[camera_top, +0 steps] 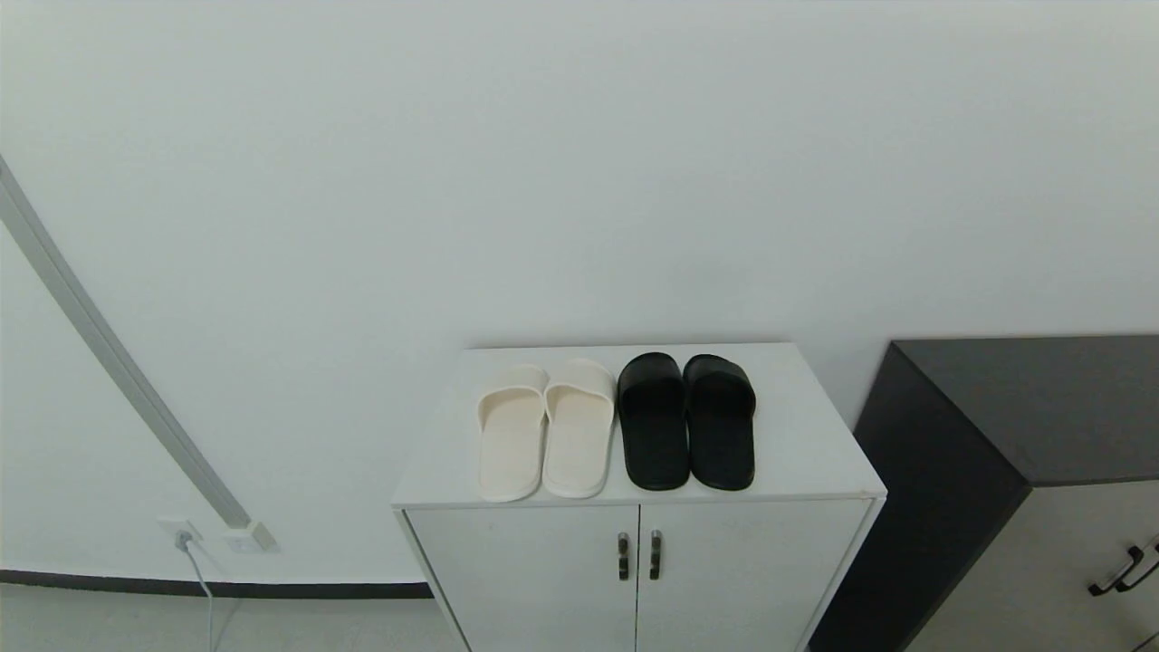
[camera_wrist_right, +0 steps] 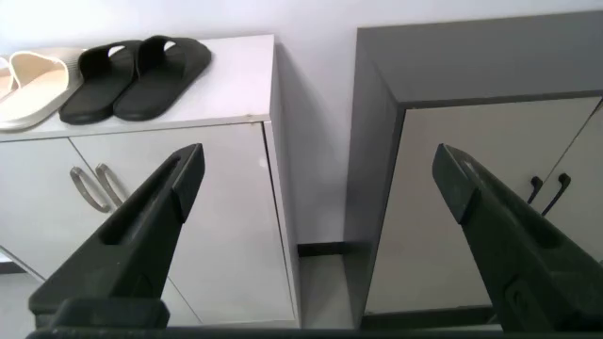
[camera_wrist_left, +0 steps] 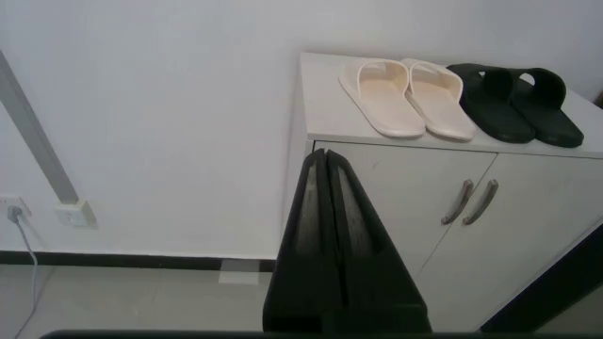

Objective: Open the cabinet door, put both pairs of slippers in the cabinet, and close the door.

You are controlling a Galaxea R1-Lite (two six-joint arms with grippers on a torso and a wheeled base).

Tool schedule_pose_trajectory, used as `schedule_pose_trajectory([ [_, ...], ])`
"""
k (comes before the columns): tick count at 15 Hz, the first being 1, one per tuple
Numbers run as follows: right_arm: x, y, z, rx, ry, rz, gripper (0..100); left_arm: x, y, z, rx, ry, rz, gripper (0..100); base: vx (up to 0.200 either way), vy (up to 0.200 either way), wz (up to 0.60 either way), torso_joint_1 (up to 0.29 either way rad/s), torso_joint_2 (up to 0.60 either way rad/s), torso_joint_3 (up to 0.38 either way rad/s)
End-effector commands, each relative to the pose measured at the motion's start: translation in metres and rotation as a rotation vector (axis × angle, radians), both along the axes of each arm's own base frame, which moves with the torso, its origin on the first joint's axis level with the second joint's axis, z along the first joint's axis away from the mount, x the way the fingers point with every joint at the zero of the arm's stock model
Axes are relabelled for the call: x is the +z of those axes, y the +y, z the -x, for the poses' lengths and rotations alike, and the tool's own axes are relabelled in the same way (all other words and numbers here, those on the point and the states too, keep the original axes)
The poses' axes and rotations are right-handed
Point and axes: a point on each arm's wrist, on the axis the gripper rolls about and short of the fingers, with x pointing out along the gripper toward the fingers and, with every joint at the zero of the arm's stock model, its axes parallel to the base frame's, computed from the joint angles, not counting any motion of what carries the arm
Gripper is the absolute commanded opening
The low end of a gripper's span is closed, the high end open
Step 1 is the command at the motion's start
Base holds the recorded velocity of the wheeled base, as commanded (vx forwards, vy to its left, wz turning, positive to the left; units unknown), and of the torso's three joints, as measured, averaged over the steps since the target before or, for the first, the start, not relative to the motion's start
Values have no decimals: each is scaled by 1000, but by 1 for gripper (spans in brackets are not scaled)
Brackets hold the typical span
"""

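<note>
Nothing of the task looks done yet. The white cabinet [camera_top: 534,589] has both doors shut, its handles [camera_top: 638,555] side by side at the seam. Both pairs rest on its top, the cream slippers [camera_top: 578,435] just beside the black slippers [camera_top: 652,426], perhaps touching. The left gripper [camera_wrist_left: 326,165], fingers pressed together, and the right gripper [camera_wrist_right: 318,155], fingers spread wide, hang before the cabinet, apart from it. Opening, loading and closing are all left to do.
</note>
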Motion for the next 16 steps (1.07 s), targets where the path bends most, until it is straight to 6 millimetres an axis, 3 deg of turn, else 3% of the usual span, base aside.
schedule_pose_trajectory([
  [1,0,0,0,2,3,2,100,0,0,0,0,1,1,0,0,0,0,0,0,0],
  [5,1,0,0,-3,-4,3,100,0,0,0,2,1,-4,0,0,0,0,0,0,0],
  [6,20,0,4,-4,-61,-12,100,0,0,0,2,1,-11,0,0,0,0,0,0,0],
  [7,57,0,13,9,-125,-82,100,0,0,0,0,3,-11,0,0,0,0,0,0,0],
  [8,60,0,16,6,-83,-92,100,0,0,0,2,1,-8,0,0,0,0,0,0,0],
  [10,46,0,18,15,-15,-49,100,0,0,0,0,1,-4,0,0,0,0,0,0,0],
  [12,42,0,13,58,38,-48,100,0,0,0,-1,1,-11,0,0,0,0,0,0,0],
  [14,52,0,2,76,112,-50,100,0,0,0,-3,1,-8,0,0,0,0,0,0,0],
  [16,72,2,-39,122,227,-82,100,0,0,0,-3,3,-8,0,0,0,0,0,0,0],
])
